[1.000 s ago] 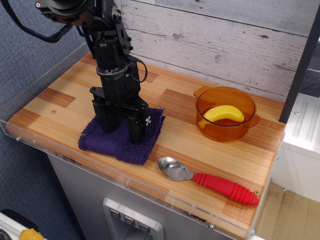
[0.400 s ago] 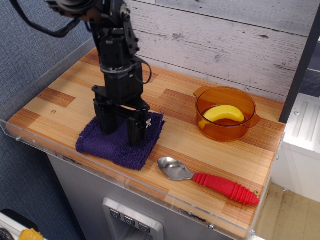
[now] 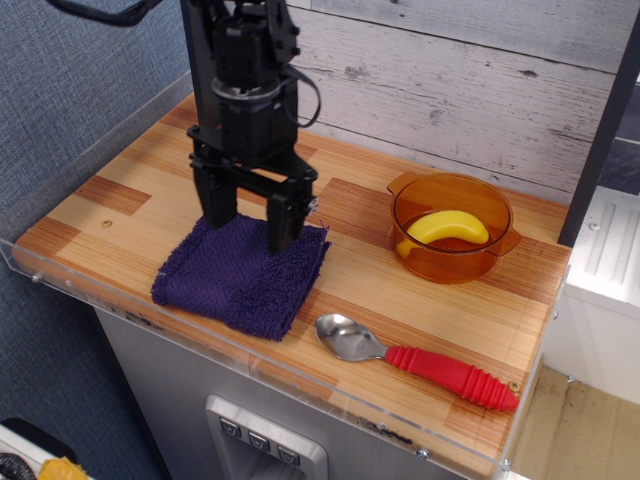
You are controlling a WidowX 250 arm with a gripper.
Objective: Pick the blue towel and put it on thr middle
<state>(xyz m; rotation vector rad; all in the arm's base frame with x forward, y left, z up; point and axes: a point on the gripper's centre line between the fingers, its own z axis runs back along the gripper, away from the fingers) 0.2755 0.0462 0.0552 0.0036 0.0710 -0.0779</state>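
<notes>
Hand (image 3: 250, 222) has lifted, open, above blue towel (image 3: 240, 275).

The blue towel (image 3: 240, 277) at lower left reads as dark navy-purple, plain and fuzzy, with no print. Above it the gripper (image 3: 250, 223) is matte black. The tabletop (image 3: 400, 300) is striped wood, light honey planks alternating with reddish-brown patches, edged by a clear rim. At centre right the bowl (image 3: 455, 232) is translucent orange and holds a bright yellow banana (image 3: 447, 229). At lower right the spoon (image 3: 415, 359) has a silver bowl and a ribbed red handle. The back wall (image 3: 460, 80) is weathered grey-white board.
</notes>
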